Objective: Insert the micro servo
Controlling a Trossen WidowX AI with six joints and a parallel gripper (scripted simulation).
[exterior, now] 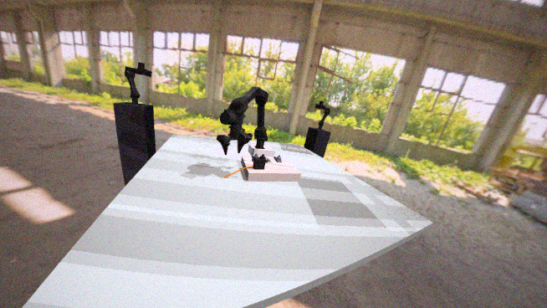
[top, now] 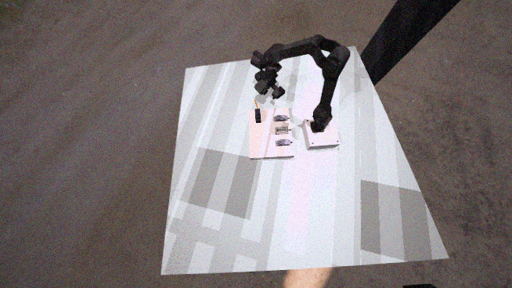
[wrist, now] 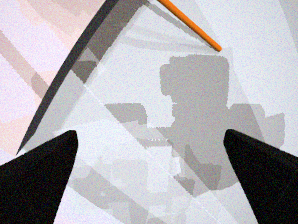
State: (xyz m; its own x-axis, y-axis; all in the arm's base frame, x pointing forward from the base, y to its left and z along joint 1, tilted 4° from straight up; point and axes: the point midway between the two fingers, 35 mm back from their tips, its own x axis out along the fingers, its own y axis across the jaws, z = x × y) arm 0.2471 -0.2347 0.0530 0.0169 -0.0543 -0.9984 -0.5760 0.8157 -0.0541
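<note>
The loose micro servo [top: 257, 115] [exterior: 259, 161] is small and black. It stands on the far-left corner of the pale deck plate [top: 270, 150] [exterior: 276, 176]. Its orange cable [top: 255, 102] [exterior: 234, 171] [wrist: 192, 25] trails off the deck onto the table. Three pockets sit in a row on the deck. The middle pocket [top: 281, 129] looks empty; the two outer ones [top: 280, 117] [top: 283, 142] hold grey servos. My gripper [top: 270, 91] [exterior: 233, 145] [wrist: 153, 137] is open and empty. It hangs above the table just beyond the deck's far edge, behind the servo. The wrist view shows the deck's corner [wrist: 30, 45], not the servo body.
The arm's base stands on a white plate [top: 326, 141] right of the deck. Black pedestals [exterior: 134, 134] [exterior: 316, 141] with small robot arms flank the table's far end; one shows in the top view [top: 403, 31]. The table [top: 297, 219] has grey striped patches.
</note>
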